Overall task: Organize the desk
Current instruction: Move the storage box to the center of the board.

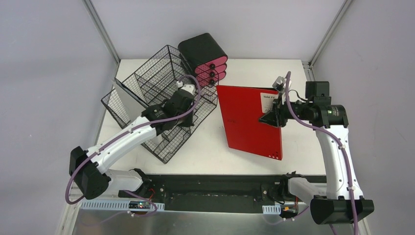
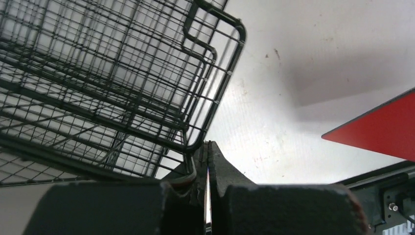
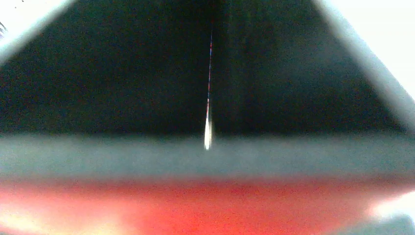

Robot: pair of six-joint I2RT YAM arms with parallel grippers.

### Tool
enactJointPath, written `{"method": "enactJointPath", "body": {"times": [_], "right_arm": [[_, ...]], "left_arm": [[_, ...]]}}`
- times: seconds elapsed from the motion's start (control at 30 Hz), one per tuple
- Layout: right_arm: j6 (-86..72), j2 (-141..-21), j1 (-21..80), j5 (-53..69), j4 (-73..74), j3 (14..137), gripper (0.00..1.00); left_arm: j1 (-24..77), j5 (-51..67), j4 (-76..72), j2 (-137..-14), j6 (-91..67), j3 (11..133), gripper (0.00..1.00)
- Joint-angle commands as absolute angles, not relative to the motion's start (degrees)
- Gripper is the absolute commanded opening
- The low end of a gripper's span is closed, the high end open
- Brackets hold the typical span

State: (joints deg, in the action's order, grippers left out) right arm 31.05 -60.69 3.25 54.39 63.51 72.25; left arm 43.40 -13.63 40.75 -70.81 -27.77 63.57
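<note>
The step in hand appears to be filing the red folder (image 1: pixel 247 122): its 3 o'clock edge is pinched in the jaws of the right gripper (image 1: pixel 271 116) and seems lifted off the table (image 1: pixel 215 152), which fills the middle of the overhead view. The jaws of the left gripper (image 2: pixel 208 149) are pressed together right at the near rim wire of the wire rack (image 1: pixel 151 83). Whether that wire is actually clamped cannot be told. The rack sits at 10 o'clock, skewed to the table's sides, with a white sheet (image 1: pixel 125 100) stood in its outer slot, and a black-and-pink drawer unit (image 1: pixel 205 56) is set at 12 o'clock, just beside it. Next, the rack would probably need to be steadied or squared while the folder is stood upright and carried toward 9 o'clock into a free slot. Bare surface is left between rack and folder and along the 6 o'clock edge. The rack's 9 o'clock corner lies close to the table's edge.
</note>
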Motion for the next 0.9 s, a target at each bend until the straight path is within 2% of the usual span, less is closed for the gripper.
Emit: {"method": "enactJointPath", "body": {"times": [0.0,0.17,0.27,0.37,0.63,0.87], "right_arm": [[31.36,-60.19,3.05,60.55,63.34,78.69,0.00],[31.46,-60.38,2.99,60.96,63.75,80.74,0.00],[31.05,-60.70,3.01,62.02,63.15,81.19,0.00],[28.61,-60.94,3.05,63.11,60.28,81.06,0.00],[22.81,-62.15,3.04,64.97,53.39,81.15,0.00],[21.06,-63.72,3.02,66.69,50.80,83.01,0.00]], "left_arm": [[42.88,-10.19,29.57,-75.57,-27.37,68.68,0.00],[42.89,-7.43,27.46,-79.36,-26.33,72.02,0.00],[42.89,-6.10,26.89,-79.42,-25.01,73.61,0.06],[42.89,-2.79,27.86,-78.03,-23.04,75.71,0.14],[42.89,1.83,32.65,-66.50,-19.08,76.04,0.47],[42.89,-4.42,38.48,-56.14,-15.06,77.35,0.60]]}}
